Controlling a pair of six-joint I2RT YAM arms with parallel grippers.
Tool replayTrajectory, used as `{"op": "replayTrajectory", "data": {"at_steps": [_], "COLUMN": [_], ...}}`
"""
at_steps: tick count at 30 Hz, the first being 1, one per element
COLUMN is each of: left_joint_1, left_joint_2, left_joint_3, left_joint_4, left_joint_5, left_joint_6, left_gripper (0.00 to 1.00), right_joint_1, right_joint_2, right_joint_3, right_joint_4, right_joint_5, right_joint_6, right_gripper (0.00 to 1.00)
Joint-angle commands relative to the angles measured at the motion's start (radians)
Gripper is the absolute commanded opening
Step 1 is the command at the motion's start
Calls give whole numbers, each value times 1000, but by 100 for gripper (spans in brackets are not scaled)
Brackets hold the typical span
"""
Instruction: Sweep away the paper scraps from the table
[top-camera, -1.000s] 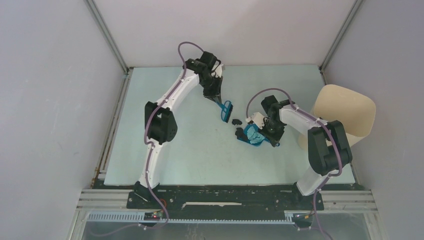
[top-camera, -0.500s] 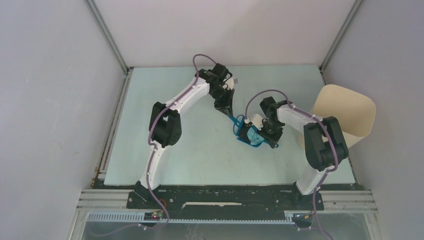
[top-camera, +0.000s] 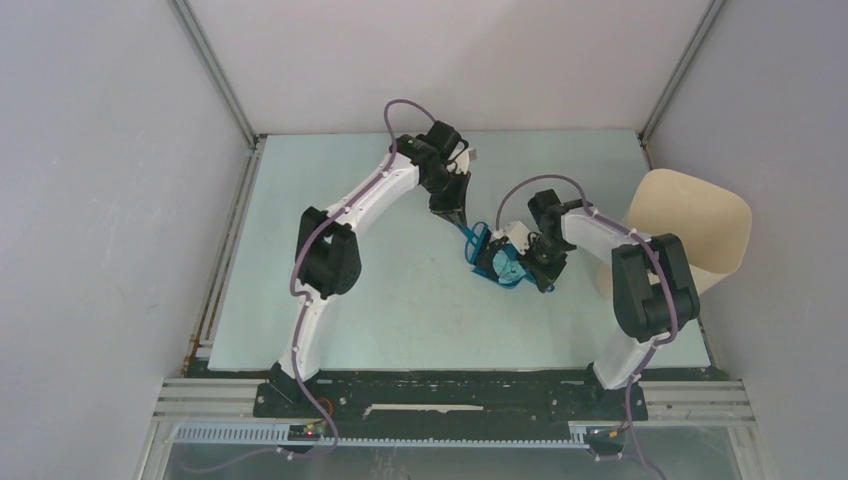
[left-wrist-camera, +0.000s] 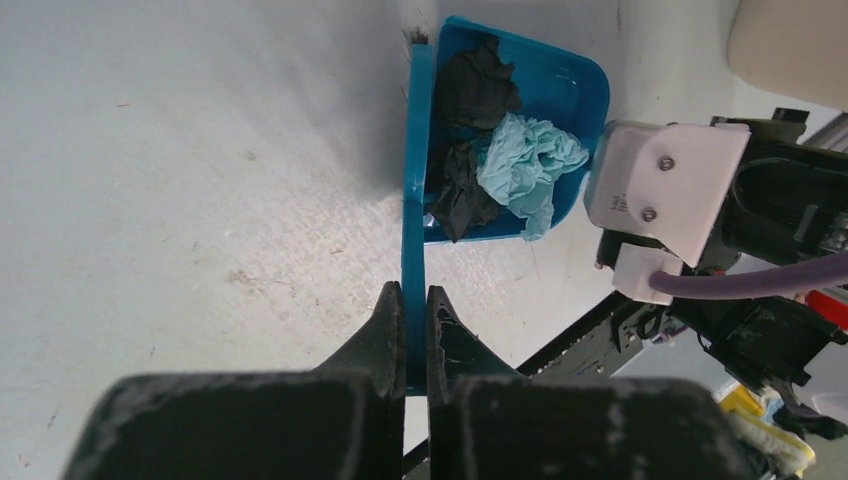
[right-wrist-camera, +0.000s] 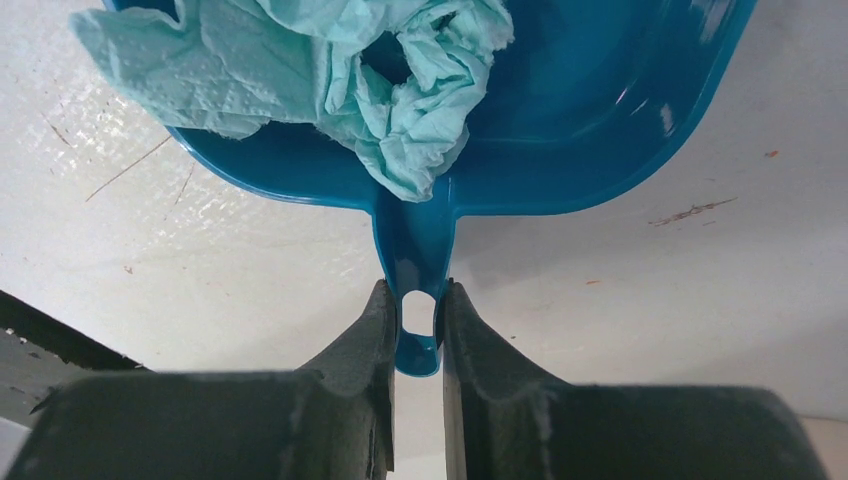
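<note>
Well — paper scraps (left-wrist-camera: 525, 165) inside dustpan (left-wrist-camera: 583, 90), brush (left-wrist-camera: 415, 180) alongside

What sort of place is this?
Probably a robot test booth: two white-and-black robot arms mounted at the edge of a pale mint-green table, enclosed by plain white panel walls in grey metal framing.

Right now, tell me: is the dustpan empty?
No, the left wrist view shows black and light blue paper scraps lying inside the blue dustpan.
</note>
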Motion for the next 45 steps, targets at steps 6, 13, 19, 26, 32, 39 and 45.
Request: {"op": "replayTrajectory", "data": {"at_steps": [6, 13, 19, 26, 32, 39, 45], "left_joint_1": [-16, -15, -15, -10, -15, -14, -14], "left_joint_2": [-120, -177, -241, -320, -534, -668, -666], "left_joint_3": [3, 8, 17, -100, -397, -663, -785], "left_joint_4": [54, 22, -47, -107, -109, -43, 66], "left_joint_5": [-110, -169, -354, -480, -545, -514, -421], "left_joint_6": [-52, -39, -1, 35, 74, 125, 117], "left_gripper": [0, 0, 0, 0, 0, 0, 0], "right_joint_1": [-15, -21, -23, -1, 23, 22, 14], "right_joint_2": [-117, -151, -174, -275, -404, -478, -519], "right_joint_3": [-70, -82, -85, -81, -6, 84, 153], "right_joint_4": [113, 122, 120, 69, -76, -250, -389], "right_joint_5": [-78, -88, -89, -47, -72, -104, -138], "right_joint_6": [-11, -13, -11, -23, -16, -8, -4], "right_gripper": [9, 8, 8, 7, 7, 7, 0]}}
